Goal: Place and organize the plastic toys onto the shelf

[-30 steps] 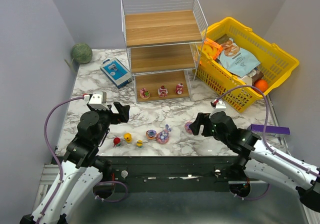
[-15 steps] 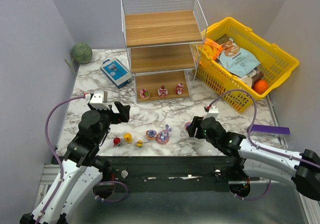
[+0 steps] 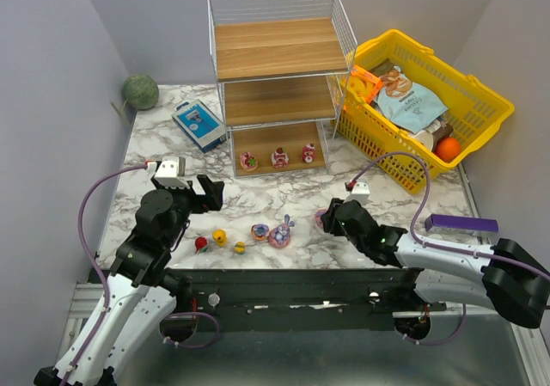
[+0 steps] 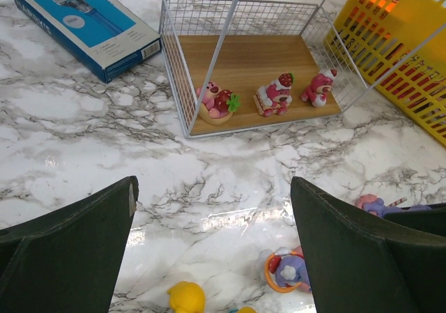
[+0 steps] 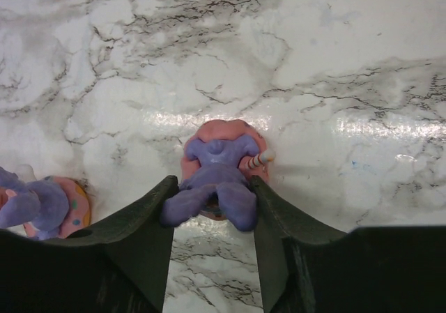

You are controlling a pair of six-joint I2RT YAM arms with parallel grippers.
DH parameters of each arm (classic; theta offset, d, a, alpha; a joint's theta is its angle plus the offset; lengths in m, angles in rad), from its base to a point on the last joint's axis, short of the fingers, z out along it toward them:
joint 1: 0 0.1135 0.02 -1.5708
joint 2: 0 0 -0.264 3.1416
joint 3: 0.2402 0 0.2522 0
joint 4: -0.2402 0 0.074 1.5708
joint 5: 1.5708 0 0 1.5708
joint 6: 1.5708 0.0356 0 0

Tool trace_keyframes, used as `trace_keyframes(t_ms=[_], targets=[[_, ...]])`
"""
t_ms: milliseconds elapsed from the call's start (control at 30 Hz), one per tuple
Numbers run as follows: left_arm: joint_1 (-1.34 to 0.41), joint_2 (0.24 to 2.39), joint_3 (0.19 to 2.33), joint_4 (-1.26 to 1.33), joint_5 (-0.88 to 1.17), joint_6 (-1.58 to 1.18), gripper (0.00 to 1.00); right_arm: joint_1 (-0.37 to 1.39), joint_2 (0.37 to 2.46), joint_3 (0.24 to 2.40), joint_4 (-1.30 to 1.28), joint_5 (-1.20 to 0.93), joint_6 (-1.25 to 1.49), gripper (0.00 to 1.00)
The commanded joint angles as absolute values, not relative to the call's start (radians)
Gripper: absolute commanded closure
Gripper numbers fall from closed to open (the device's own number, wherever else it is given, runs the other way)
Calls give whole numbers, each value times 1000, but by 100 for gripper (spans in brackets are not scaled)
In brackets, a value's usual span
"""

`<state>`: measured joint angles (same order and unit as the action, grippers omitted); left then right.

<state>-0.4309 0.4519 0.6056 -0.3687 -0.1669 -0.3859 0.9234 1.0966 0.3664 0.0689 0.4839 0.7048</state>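
Marble-patterned counter fills the top view, with the shelf at the back between a blue-white box and a yellow basket. Only that view shows the whole loose row of toys lying near the front edge.

The left wrist view gives what the top view blurs. Three pink-red figurines stand upright in a row on the shelf's bottom board. The left gripper hangs above the counter, its fingers spread wide and holding nothing.

The right wrist view alone shows the grip. The right gripper has its fingers pressed against both sides of a purple bunny-eared figurine on a round pink base. The figurine rests on the counter right of the row. Its long axis runs along the fingers, ears toward the camera.
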Motion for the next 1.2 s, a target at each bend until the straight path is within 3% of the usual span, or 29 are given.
trace_keyframes(t_ms=[0, 133, 333, 567, 733, 1167], targets=[[-422, 459, 612, -370, -160, -373, 1, 930, 1115, 364, 138, 532, 707, 55], [-423, 456, 612, -371, -161, -373, 1, 930, 1121, 374, 120, 538, 704, 75], [-423, 454, 612, -373, -164, -373, 1, 933, 1074, 416, 55, 538, 661, 93], [-423, 451, 614, -373, -167, -373, 1, 933, 954, 532, -29, 535, 551, 98], [-423, 448, 612, -374, -170, -374, 1, 931, 953, 728, -106, 545, 468, 98], [-422, 454, 612, -374, -179, -373, 1, 825, 1301, 1299, -258, 483, 262, 99]])
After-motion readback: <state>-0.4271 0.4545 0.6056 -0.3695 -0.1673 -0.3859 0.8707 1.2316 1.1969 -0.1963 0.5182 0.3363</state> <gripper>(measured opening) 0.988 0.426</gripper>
